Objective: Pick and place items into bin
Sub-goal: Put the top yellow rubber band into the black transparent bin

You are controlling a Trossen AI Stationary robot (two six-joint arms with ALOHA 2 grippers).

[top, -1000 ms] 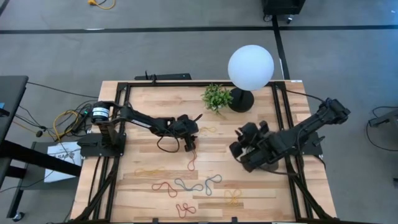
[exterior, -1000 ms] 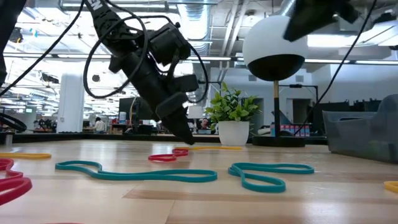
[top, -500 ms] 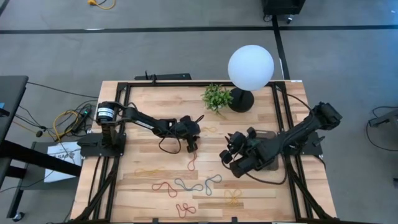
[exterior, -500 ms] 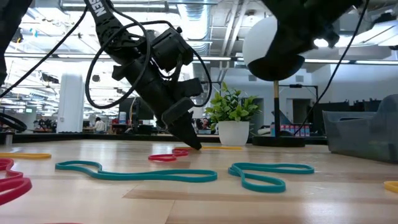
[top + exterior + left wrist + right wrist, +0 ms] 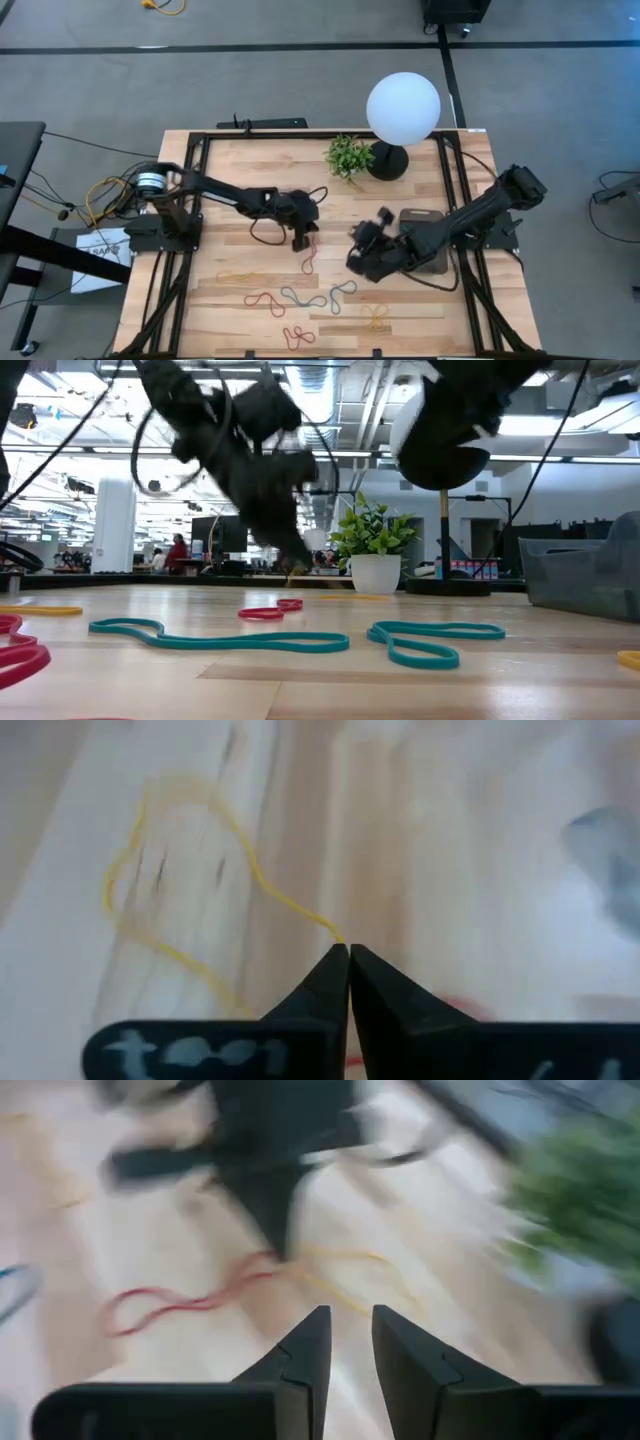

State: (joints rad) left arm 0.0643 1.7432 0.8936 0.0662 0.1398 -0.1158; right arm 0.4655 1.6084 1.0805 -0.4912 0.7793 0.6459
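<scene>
Several rubber-band items lie on the wooden table: a red one [image 5: 308, 262], teal ones [image 5: 215, 635], a yellow one [image 5: 375, 315]. My left gripper [image 5: 348, 952] is shut at mid-table on a thin yellow band [image 5: 170, 870], just above the table beside the red band [image 5: 270, 610]. My right gripper [image 5: 350, 1330] hovers open right of it, nothing between its fingers. The dark bin [image 5: 425, 240] stands at the right, partly under the right arm. My left gripper pinches one end of the yellow band's loop [image 5: 335, 932] at its fingertips. The fingers slant down from the table's left. The rest of the loop trails away slack toward the table; whether it lies on it cannot be told.
A small green plant [image 5: 348, 155] and a white globe lamp [image 5: 402, 110] on a black round base stand at the far edge. Black frame rails run along both table sides. More bands lie near the front edge [image 5: 297, 337].
My left gripper has dipped to the table, shut from part open on the yellow band's end, and risen a little. My right gripper has moved from over the bin toward the table's left, nearer the left gripper.
</scene>
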